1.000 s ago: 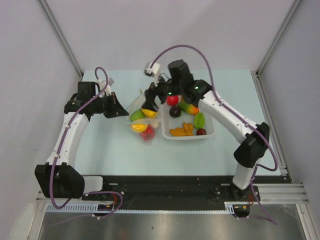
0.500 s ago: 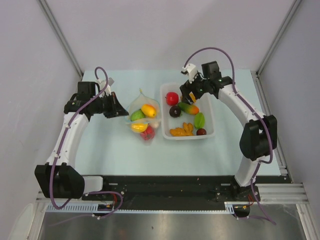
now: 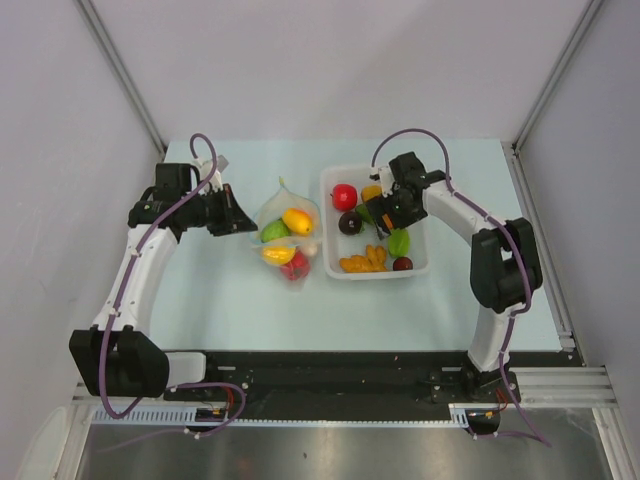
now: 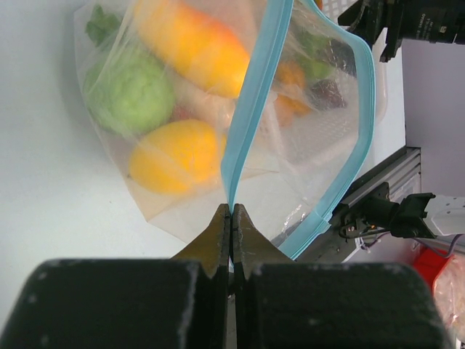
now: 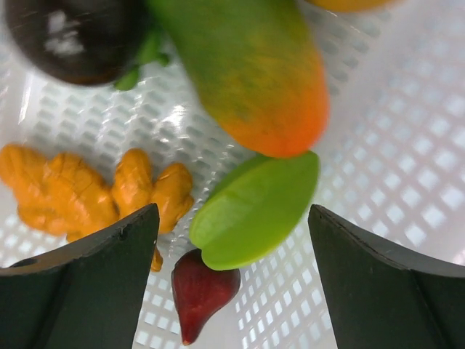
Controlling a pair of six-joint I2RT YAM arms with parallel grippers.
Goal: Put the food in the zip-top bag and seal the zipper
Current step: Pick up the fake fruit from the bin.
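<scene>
Your left gripper [image 4: 231, 215], jaws pinched tight on zipper [image 4: 251, 102], holds zip-top bag [image 4: 167, 145] mouth open beside white basket [image 3: 420, 265]. Your right gripper [image 5: 232, 243], jaws wide, empty, hovers in basket straddling green food [image 5: 254, 211], likely lining up next pick.

Your left gripper [image 4: 231, 215] is pinched tight on the zipper [image 4: 254, 94], and the zip-top bag's [image 4: 309, 149] food [image 4: 174, 154] sits around 11 o'clock.
</scene>
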